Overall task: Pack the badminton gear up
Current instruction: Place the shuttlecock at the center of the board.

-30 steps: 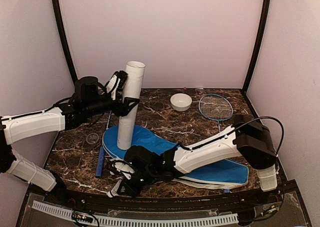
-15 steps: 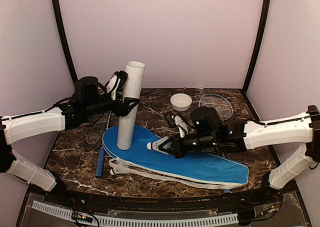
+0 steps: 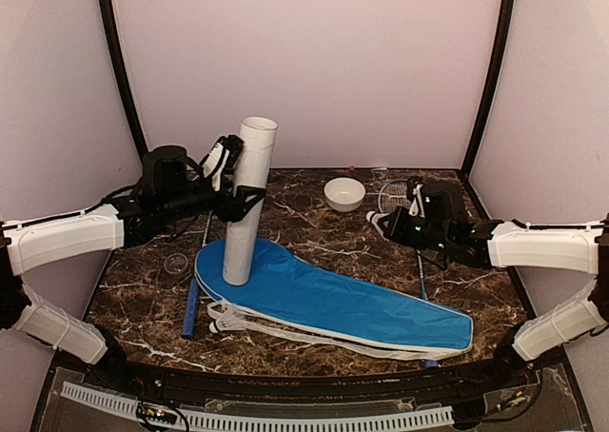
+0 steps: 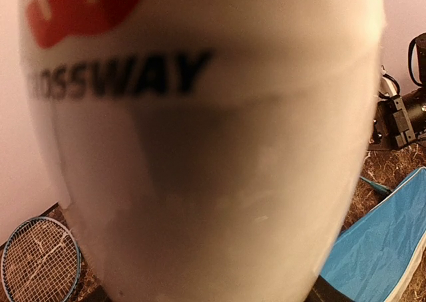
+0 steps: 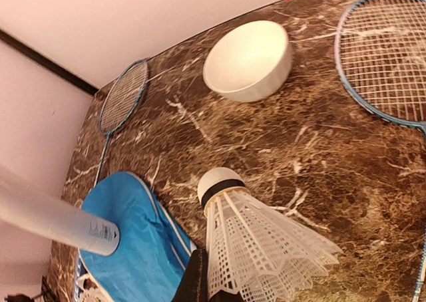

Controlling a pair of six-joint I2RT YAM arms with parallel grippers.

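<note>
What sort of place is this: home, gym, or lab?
Probably a lab test booth: a marble-patterned table boxed in by plain walls and black corner posts, left arm and right arm mounted at its near edge.

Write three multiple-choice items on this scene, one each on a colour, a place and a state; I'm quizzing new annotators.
1. The small round bowl on the marble tabletop is:
A. red
B. green
C. white

2. The lower end of the tall upright white tube is over:
A. the small round bowl
B. the long blue white-trimmed racket cover
C. a cardboard box

3. The right gripper is:
A. shut on a white feather shuttlecock
B. open and empty
C. shut on a spoon

Answers:
1 C, since the bowl looks plain white in both the top and the right wrist views.
2 B, since the tube's foot meets the cover's wide end.
3 A, since the right wrist view shows the shuttlecock's skirt pinched at the fingers.
</note>
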